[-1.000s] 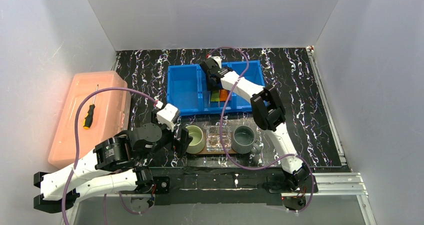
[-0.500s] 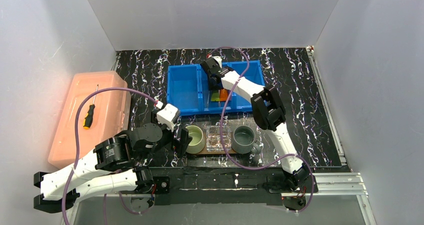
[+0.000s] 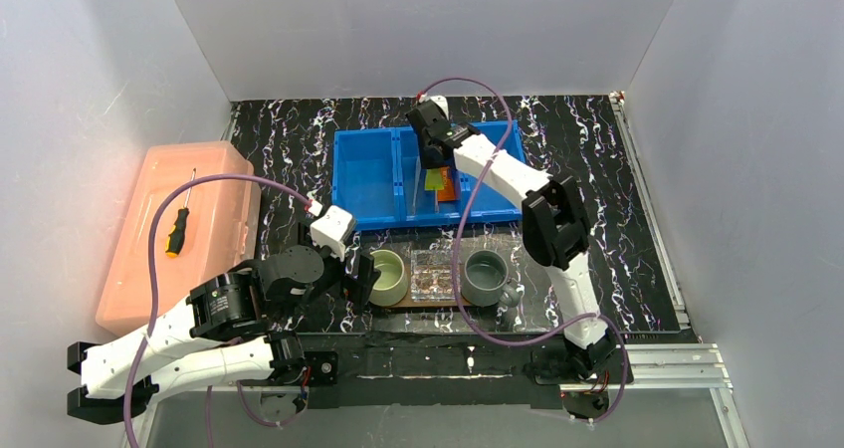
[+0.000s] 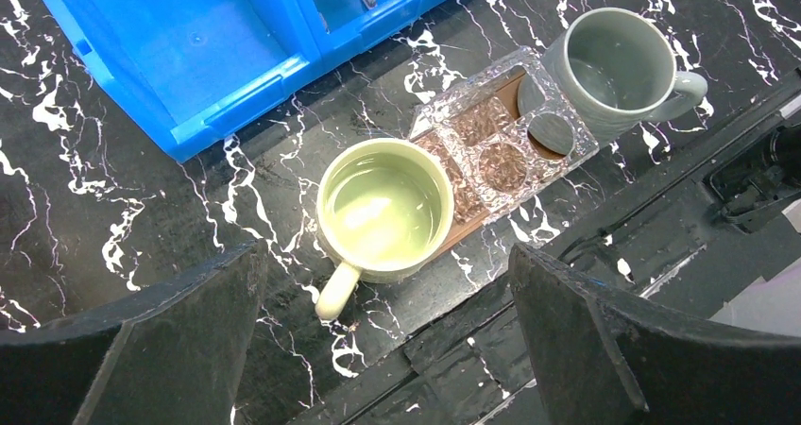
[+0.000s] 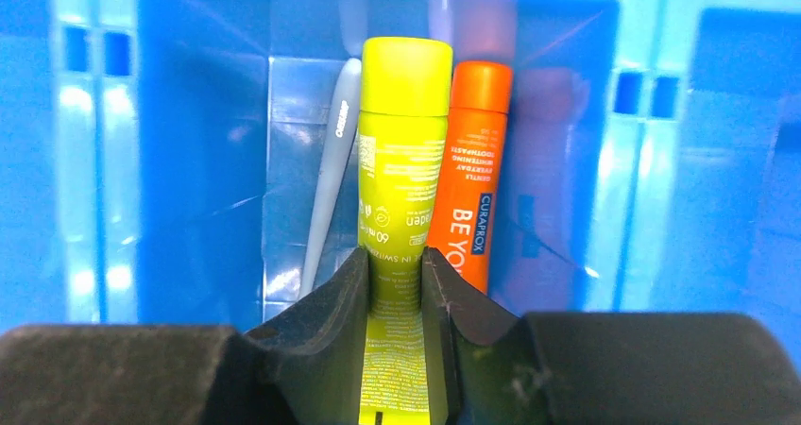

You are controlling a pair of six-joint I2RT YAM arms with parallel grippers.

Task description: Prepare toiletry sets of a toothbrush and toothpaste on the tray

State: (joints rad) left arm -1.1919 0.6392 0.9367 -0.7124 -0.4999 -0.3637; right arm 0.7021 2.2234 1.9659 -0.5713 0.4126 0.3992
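Pinching the green tube point(image 5: 404, 151) with the right pincer point(image 5: 395, 274) in the bin's point(image 5: 189, 161) middle compartment, between a toothbrush point(image 5: 331, 175) on the left and the orange tube point(image 5: 472, 179) on the right. Holding the left pincer point(image 4: 385, 255) spread over the green mug point(image 4: 383, 208), holder point(image 4: 491, 142) and grey mug point(image 4: 614, 66) crowding the tray point(image 4: 460, 233).

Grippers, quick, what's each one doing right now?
Left gripper: open, holding nothing.
Right gripper: closed on the lime-green tube.

Top: overhead, table point(image 3: 617, 169). Left wrist: down onto green mug point(image 4: 385, 208). Right wrist: close inside bin point(image 5: 189, 113).
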